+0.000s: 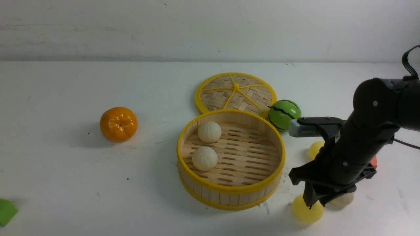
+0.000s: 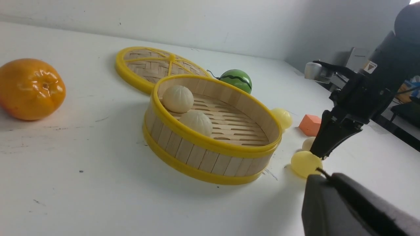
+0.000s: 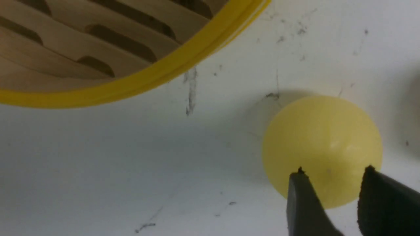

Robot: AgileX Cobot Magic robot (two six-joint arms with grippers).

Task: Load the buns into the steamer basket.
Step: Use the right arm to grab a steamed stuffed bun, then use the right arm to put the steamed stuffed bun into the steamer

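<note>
The steamer basket (image 1: 231, 196) stands mid-table with two cream-white buns (image 1: 209, 131) (image 1: 204, 158) on its slotted floor. To its right, a pale yellow bun (image 1: 306, 211) lies on the table. My right gripper (image 1: 314, 202) hangs open just over it, and in the right wrist view the yellow bun (image 3: 321, 137) shows beyond both fingertips of the right gripper (image 3: 334, 171). A cream bun (image 1: 343, 200) lies half hidden behind that gripper, and another yellow bun (image 1: 315, 149) lies farther back. My left gripper (image 2: 323, 175) is shut and empty, raised well above the table.
The flat woven lid (image 1: 235, 93) lies behind the basket with a green striped ball (image 1: 284, 114) beside it. A glossy orange (image 1: 118, 124) sits to the left. An orange block (image 1: 374, 161) peeks out behind the right arm, and a green block (image 1: 6, 211) lies at the near left edge.
</note>
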